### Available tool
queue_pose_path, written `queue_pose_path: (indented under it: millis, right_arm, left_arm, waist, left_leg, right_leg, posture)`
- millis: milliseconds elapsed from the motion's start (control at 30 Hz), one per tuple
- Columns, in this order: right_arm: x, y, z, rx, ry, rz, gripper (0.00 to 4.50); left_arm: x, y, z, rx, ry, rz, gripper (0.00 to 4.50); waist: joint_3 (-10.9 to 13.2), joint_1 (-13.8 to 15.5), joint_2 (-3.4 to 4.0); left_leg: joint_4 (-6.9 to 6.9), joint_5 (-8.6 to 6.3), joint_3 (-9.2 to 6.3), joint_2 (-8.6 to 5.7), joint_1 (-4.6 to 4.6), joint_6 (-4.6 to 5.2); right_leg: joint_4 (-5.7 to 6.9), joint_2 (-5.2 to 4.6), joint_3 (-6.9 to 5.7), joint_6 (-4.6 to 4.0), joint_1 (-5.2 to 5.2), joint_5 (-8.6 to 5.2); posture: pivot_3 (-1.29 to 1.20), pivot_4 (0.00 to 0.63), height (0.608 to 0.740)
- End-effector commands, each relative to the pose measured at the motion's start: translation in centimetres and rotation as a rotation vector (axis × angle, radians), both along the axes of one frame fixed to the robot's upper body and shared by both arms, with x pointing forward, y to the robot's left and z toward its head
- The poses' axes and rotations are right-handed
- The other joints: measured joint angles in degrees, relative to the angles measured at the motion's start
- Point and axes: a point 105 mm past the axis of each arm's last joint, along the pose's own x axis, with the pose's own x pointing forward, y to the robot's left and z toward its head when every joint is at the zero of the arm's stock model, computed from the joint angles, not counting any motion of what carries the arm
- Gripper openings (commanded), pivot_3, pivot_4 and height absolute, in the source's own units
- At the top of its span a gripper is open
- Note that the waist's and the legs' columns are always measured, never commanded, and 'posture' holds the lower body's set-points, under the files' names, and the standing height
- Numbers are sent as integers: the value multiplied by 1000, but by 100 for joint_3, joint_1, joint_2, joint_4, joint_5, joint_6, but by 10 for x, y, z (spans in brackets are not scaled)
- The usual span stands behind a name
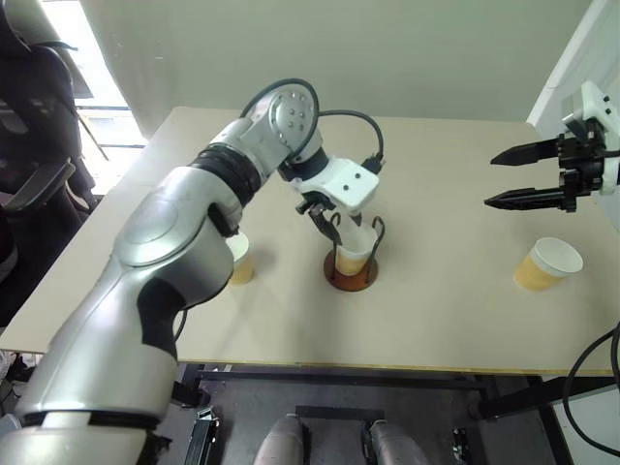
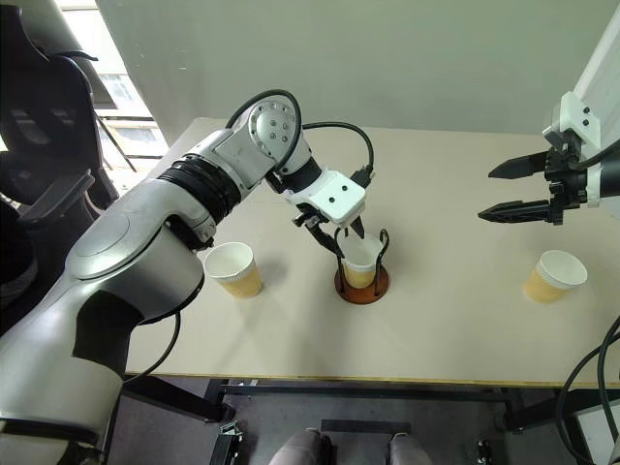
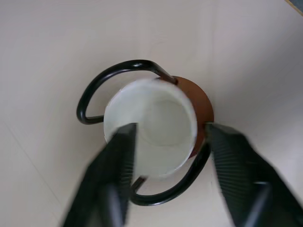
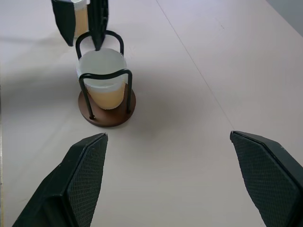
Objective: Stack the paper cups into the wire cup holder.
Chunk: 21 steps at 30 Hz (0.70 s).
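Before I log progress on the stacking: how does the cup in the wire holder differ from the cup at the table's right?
The cup in the holder stands on the wire cup holder's brown base between its loops; the right cup sits on the bare table. The left pincer hovers open over the first; the open right pincer hangs above and apart from the second. Both are upright, yellow-orange, white inside.

Looks like a lab or office test room: bare beige table (image 1: 436, 320) on a metal frame, plain wall at 12 o'clock, black chair (image 2: 44, 116) at 10 o'clock.
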Motion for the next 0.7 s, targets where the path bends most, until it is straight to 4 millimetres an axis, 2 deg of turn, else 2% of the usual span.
queue_pose_path:
  millis: [33,100,333,533,700]
  right_arm:
    - [-5,-5,15,-3,-65,-12,4286]
    - [-5,-5,15,-4,-66,-16,4286]
    - [-3,-14,18,-3,-103,-65,4286]
    - [-8,-31,6,-43,-61,-131,4286]
    - [-14,-46,-9,-105,-21,-163,4286]
  left_arm:
    - [-5,-5,12,-39,1,-36,3871]
    - [-6,-11,23,-105,4,-39,4474]
    - [-13,-21,84,-432,54,-3,4474]
    - [-16,2,141,-709,111,82,4474]
    - [-12,24,152,-894,252,150,4474]
  waist:
    - [0,0,0]
    - [0,1,0]
    - [0,0,0]
    - [0,-12,0]
    - [-1,-13,2]
  left_leg:
    - [0,0,0,0,0,0]
    - [0,0,0,0,-1,0]
    - [-4,-2,0,0,-2,2]
    - [-8,-12,2,-2,-2,8]
    - [-13,-18,1,-3,0,9]
  right_leg:
    - [0,0,0,0,0,0]
    - [-1,0,0,0,0,0]
    - [-4,0,1,1,-1,-2]
    - [-7,0,4,-3,-1,-21]
    - [0,0,4,-6,-3,-50]
  posture:
    - [0,150,740]
    - [0,150,740]
    - [0,150,740]
    - [0,150,740]
    - [0,150,740]
